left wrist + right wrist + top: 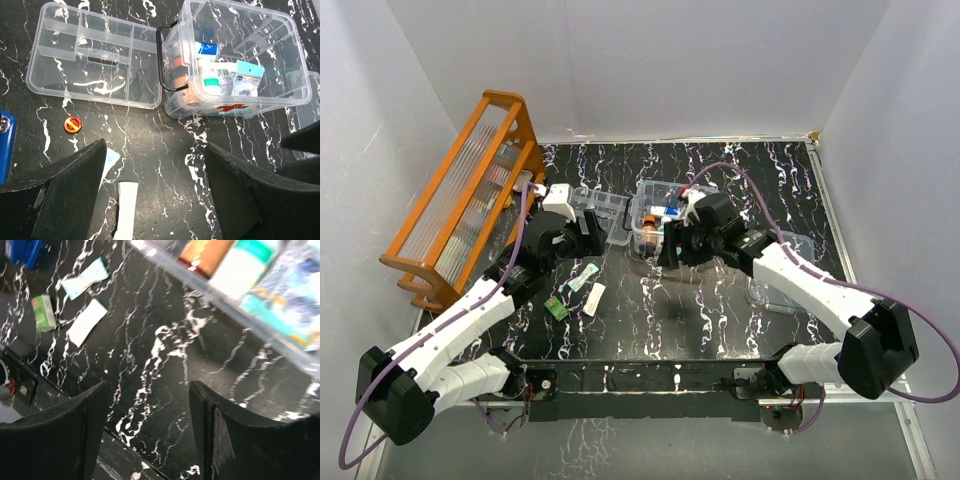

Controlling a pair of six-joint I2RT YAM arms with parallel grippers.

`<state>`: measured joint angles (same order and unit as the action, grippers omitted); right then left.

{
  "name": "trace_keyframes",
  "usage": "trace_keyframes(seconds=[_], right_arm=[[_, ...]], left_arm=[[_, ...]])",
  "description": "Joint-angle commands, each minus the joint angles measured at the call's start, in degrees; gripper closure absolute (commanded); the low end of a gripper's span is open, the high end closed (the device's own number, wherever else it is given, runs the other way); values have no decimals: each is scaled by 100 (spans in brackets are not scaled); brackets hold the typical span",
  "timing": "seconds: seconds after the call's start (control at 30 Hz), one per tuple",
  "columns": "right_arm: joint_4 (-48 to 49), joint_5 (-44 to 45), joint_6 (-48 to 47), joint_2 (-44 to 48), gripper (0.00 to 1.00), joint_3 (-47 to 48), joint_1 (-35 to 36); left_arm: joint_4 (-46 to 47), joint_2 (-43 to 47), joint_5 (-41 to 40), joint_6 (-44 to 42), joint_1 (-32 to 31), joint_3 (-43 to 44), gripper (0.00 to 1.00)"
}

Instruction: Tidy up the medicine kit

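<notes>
The medicine kit is a clear box, open, at the middle back of the table, with bottles and packets inside. In the left wrist view the kit shows a red cross on its side and a dark handle at its end. A clear lid lies to its right. My left gripper is open and empty, left of the kit. My right gripper is open and empty at the kit's near side.
A shallow divided tray lies left of the kit. An orange wooden rack stands at the far left. A white strip, a teal sachet, a green box and a red cap lie loose on the table.
</notes>
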<state>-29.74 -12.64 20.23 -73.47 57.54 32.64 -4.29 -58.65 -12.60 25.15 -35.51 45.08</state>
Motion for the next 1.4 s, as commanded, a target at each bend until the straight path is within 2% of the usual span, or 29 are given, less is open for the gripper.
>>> trace_keyframes(seconds=[0.0,0.17,0.23,0.27,0.3,0.53,0.7,0.9,1.2,1.37], right_arm=[[1128,173,433,-94,37,-218,592],[1578,1336,846,-838,36,116,1200],[1795,1629,1003,-1104,36,231,1275],[1909,1771,1133,-1219,36,270,1293],[1992,1836,1259,-1331,36,331,1297],[2099,2765,1954,-1860,39,638,1297],[1982,3814,2376,-2020,40,719,1297],[1844,4717,2191,-2233,40,942,1274],[1679,4833,2073,-2361,39,1040,824],[1563,4712,1945,-2348,39,1080,641]], left_arm=[[-216,-34,100,69,17,85,22],[-649,-63,-300,130,13,210,17],[-826,-45,-557,175,17,228,11],[-939,-29,-708,250,17,224,4],[-1060,6,-887,329,17,214,1],[-993,433,-670,709,26,-250,1],[-1489,143,-537,976,72,-133,1],[-1780,-541,110,1337,263,50,7],[-1969,-1396,296,1457,546,256,14],[-1919,-1937,345,1134,678,384,31]])
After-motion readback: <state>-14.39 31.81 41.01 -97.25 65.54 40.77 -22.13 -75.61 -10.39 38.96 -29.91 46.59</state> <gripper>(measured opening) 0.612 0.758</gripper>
